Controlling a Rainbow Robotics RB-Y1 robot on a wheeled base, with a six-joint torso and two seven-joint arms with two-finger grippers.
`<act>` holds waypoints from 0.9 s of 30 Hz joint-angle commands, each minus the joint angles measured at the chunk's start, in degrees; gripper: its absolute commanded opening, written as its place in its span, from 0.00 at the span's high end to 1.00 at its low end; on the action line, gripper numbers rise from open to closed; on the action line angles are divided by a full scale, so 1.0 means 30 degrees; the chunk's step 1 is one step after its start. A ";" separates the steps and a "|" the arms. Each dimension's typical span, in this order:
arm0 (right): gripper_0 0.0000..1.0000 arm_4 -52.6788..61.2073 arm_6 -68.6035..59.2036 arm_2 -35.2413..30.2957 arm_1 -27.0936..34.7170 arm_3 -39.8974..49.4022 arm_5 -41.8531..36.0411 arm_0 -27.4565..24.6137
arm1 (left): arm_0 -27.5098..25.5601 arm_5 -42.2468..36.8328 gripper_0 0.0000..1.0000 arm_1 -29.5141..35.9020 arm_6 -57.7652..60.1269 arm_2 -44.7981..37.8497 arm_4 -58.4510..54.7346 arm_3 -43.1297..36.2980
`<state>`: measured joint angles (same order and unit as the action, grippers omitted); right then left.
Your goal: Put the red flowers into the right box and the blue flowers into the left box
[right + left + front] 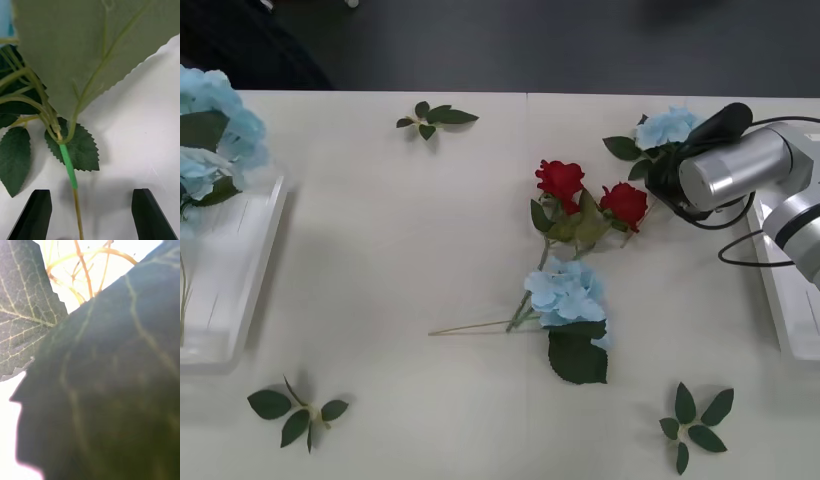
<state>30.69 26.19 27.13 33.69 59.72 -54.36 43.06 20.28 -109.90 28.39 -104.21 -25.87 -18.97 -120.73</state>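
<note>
Jaws of the right gripper [90, 215] are spread wide, with a thin flower stem [77, 210] running between the two black fingers [35, 213] and touching neither one. That gripper sits at the far right of the white surface [380, 220], right at a pale blue flower [667, 127] with dark leaves. One big leaf [93, 45] hangs close over the right wrist camera and blocks much of what is past it.

Two red roses [560, 180] lie near the middle of the surface, just beside the gripper's blue flower. Another blue flower [565, 292] lies below the roses, its stem crossing theirs. More blue flowers [220, 130] already rest in the left box [255, 270]. The right box [785, 300] is partly hidden under the right arm.

Loose green leaf sprigs [295, 410] lie scattered around the surface. Dark leaves [105, 390] press up against the left wrist camera, so I cannot tell how the left jaws stand.
</note>
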 commanded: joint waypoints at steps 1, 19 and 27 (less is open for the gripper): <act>0.38 0.0200 0.0907 -0.0372 -0.0213 0.0249 0.0278 0.0676 | 0.0622 0.0041 1.00 0.0528 -0.2412 -0.1190 0.1196 0.1278; 0.37 0.0756 0.1317 -0.0342 -0.0213 -0.0513 0.0629 0.0793 | 0.0592 0.5519 1.00 0.0791 -0.5664 -0.3856 0.1255 0.8368; 0.38 0.0844 0.1493 -0.0225 -0.0213 -0.0542 0.0746 0.0793 | 0.0622 0.6252 1.00 0.0791 -0.5693 -0.3621 0.0933 0.9042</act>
<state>32.74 26.48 26.75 33.69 57.95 -52.52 43.22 20.48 -91.57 28.39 -121.29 -37.32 -15.98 -92.51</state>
